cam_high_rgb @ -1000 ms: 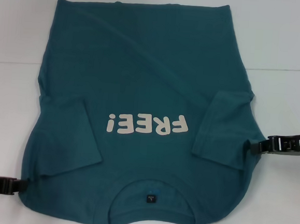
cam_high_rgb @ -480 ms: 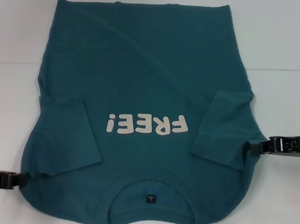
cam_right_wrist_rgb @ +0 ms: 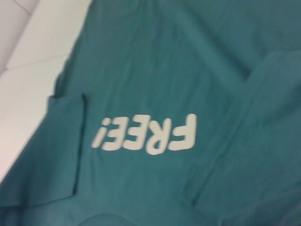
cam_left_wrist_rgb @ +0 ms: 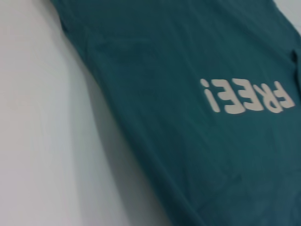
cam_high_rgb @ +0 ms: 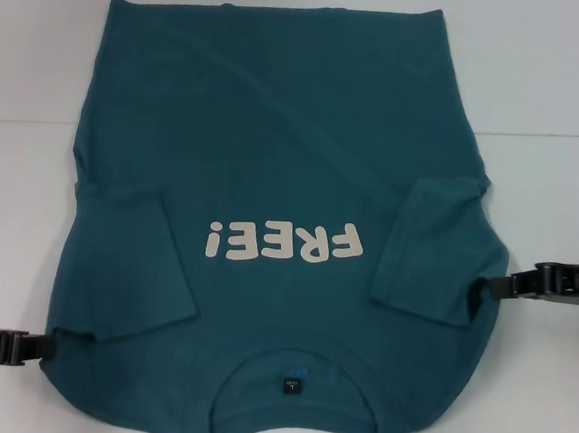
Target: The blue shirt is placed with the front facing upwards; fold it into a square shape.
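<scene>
The blue shirt (cam_high_rgb: 274,155) lies flat on the white table, front up, with its collar and small dark label (cam_high_rgb: 289,384) nearest me. The white "FREE!" lettering (cam_high_rgb: 280,243) reads upside down from here. Both short sleeves are folded inward onto the chest, one on the left (cam_high_rgb: 130,264) and one on the right (cam_high_rgb: 432,253). My left gripper (cam_high_rgb: 47,346) sits at the shirt's near left edge, by the shoulder. Over on the other side, my right gripper (cam_high_rgb: 495,287) is at the right edge. Both wrist views show the shirt (cam_left_wrist_rgb: 188,141) (cam_right_wrist_rgb: 164,70), its lettering (cam_left_wrist_rgb: 247,96) (cam_right_wrist_rgb: 146,134) and some of the white table.
The white table (cam_high_rgb: 561,77) extends bare on both sides of the shirt. A thin seam line (cam_high_rgb: 547,135) runs across it behind the grippers.
My right gripper has stayed at the shirt's right edge. The left gripper has drawn back slightly to the left. The shirt has not moved.
</scene>
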`<move>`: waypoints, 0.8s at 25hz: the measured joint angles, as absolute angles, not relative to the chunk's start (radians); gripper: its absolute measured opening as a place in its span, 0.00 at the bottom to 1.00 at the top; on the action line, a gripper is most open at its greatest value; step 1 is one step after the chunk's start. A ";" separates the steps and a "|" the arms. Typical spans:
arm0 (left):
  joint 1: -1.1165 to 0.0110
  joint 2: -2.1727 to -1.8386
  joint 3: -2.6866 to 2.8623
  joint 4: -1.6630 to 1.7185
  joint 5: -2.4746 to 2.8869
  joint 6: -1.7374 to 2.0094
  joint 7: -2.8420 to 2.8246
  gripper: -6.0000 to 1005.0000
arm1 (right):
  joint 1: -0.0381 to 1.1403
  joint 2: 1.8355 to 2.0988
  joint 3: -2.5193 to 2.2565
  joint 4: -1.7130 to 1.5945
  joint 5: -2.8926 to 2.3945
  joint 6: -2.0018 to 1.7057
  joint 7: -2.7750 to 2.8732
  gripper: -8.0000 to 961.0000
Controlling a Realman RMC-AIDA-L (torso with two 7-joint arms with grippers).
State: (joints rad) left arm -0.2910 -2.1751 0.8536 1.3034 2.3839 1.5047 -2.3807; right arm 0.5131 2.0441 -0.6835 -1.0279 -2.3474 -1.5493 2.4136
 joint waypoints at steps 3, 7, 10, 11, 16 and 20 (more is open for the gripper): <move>-0.288 -2.175 0.828 1.306 2.351 1.532 -2.381 0.01 | 0.494 2.032 -0.639 -1.028 -2.314 -1.606 2.385 0.03; -0.273 -2.175 0.780 1.294 2.279 1.561 -2.363 0.01 | 0.467 2.018 -0.578 -1.018 -2.277 -1.684 2.330 0.03; -0.254 -2.175 0.752 1.279 2.238 1.588 -2.335 0.01 | 0.446 2.017 -0.529 -1.016 -2.266 -1.749 2.285 0.03; -0.246 -2.175 0.741 1.273 2.222 1.600 -2.325 0.01 | 0.439 2.017 -0.513 -1.016 -2.260 -1.772 2.272 0.03; -0.223 -2.175 0.670 1.223 2.139 1.674 -2.261 0.01 | 0.399 2.010 -0.447 -1.012 -2.237 -1.873 2.203 0.03; -0.207 -2.175 0.634 1.192 2.111 1.714 -2.224 0.01 | 0.367 2.007 -0.431 -0.992 -2.237 -1.898 2.169 0.03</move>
